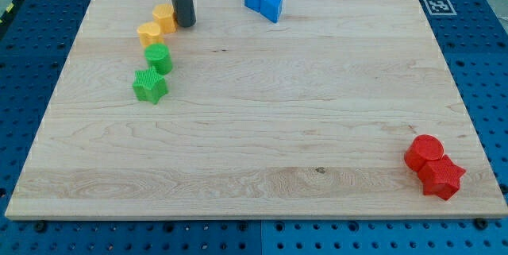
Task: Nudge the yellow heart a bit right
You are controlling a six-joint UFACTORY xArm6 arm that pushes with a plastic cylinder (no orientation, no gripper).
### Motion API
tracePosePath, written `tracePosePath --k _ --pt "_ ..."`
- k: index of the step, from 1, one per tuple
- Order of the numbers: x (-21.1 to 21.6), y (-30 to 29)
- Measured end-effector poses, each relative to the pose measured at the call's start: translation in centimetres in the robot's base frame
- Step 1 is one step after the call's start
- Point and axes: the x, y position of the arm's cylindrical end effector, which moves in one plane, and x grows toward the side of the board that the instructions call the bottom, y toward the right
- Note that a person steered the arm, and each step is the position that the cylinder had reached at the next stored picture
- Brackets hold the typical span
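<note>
my tip (186, 25) just right of, perhaps touching, yellow hexagon (164, 18)

Green cylinder (159, 58) above green star (149, 86); two blue blocks (263, 0) touching; red cylinder (425, 152), red star (441, 177) touching.

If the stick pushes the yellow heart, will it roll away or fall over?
Probably neither. The yellow heart looks low and flat-bottomed, so it should slide on the smooth wooden board, not roll or tip. It may turn slightly, since its sides are curved. My tip is at its right, beside the other yellow block.
</note>
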Motion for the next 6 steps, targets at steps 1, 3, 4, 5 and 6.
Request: tracePosePath --k 1,3,4,5,6 --pt "-0.5 0.0" --pt "-3.7 -4.9" --pt "-3.7 -12.0" --pt "-3.2 -16.8" --pt "-1.1 -17.5"
